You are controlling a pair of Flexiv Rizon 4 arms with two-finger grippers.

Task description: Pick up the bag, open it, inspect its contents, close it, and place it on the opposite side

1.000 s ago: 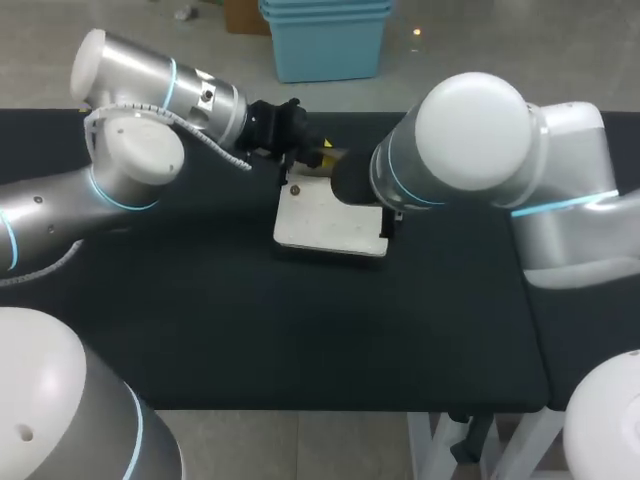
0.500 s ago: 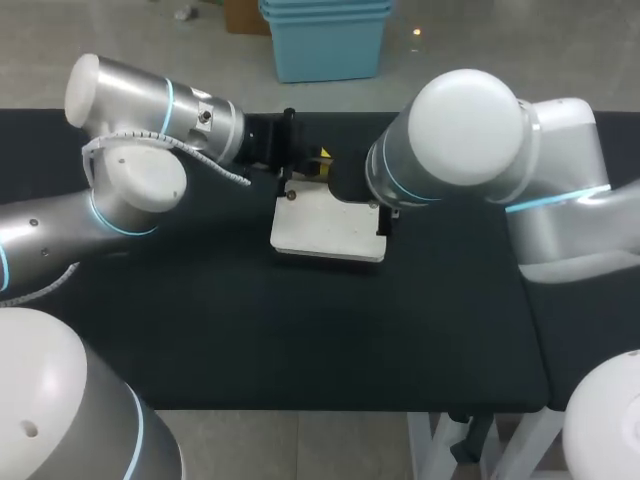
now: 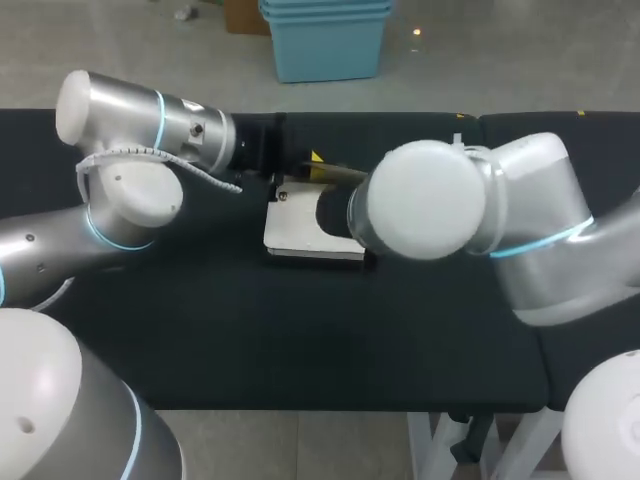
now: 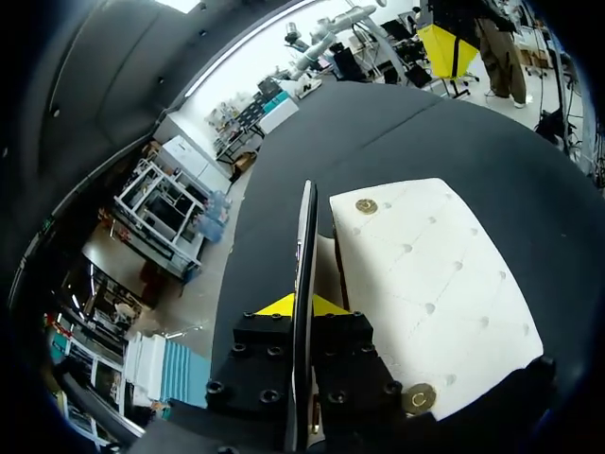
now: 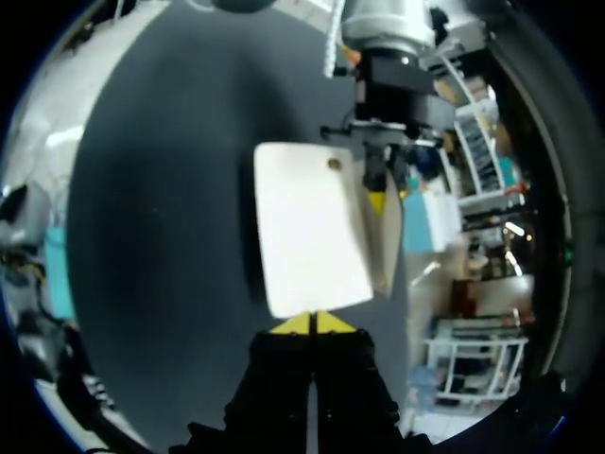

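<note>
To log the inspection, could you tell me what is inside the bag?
Only pale lining shows in the gap by the flap the left hand holds; the white bag covers any contents.

A robotics lab; left arm (image 3: 120, 200), right arm (image 3: 430, 200), black table (image 3: 300, 330).

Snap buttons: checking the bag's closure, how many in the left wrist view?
2 snaps: one at the bag's far corner, one beside the left end effector. More may be hidden.
</note>
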